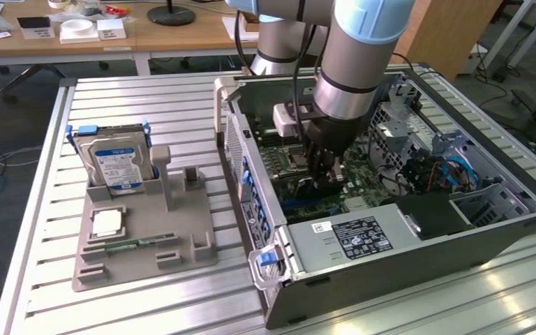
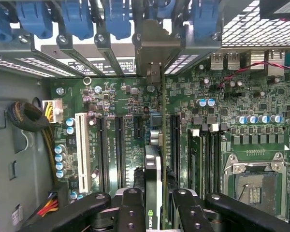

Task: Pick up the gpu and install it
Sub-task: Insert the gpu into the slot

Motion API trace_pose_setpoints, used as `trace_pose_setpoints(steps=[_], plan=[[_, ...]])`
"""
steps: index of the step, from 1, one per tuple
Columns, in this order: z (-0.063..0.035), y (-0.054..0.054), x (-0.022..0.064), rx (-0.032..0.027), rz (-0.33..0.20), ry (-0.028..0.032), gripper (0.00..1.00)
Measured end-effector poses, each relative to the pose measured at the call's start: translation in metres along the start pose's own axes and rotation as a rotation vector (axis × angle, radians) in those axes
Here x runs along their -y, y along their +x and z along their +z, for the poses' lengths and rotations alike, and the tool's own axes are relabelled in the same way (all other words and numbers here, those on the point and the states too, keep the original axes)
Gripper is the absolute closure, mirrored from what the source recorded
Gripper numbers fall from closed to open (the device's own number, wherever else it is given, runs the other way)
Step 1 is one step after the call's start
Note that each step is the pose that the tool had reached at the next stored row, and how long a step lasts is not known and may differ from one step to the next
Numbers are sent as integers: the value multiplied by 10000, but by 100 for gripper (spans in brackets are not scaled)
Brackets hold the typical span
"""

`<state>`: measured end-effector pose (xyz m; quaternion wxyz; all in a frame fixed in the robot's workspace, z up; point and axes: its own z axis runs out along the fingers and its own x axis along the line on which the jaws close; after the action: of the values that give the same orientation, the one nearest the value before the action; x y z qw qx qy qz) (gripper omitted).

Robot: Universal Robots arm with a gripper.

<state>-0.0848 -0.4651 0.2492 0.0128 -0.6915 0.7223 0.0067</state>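
Over the motherboard (image 2: 261,96), the claw (image 2: 155,195) clamps the gpu (image 2: 153,166) edge-on between its fingers (image 2: 131,208).

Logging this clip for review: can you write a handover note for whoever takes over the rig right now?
Gripper: shut on the gpu, inside the open computer case.
Gpu: on edge over the motherboard expansion slots, bracket end toward the case's rear.
Done: picked up, carried into the case.
Left: whether it is seated cannot be told; grip not released.
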Motion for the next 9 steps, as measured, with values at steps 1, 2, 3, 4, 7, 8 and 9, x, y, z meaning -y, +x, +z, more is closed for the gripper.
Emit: trace_pose_setpoints(steps=[1,2,3,4,7,8,9], plan=[[7,0,0,0,13,0,73],[8,1,-1,-2,29,0,73],[8,1,-2,-3,39,0,73],[9,1,-1,-3,40,0,73],[17,0,-1,1,55,2,73],[17,0,-2,0,63,2,73],[16,0,-2,-1,66,2,73]])
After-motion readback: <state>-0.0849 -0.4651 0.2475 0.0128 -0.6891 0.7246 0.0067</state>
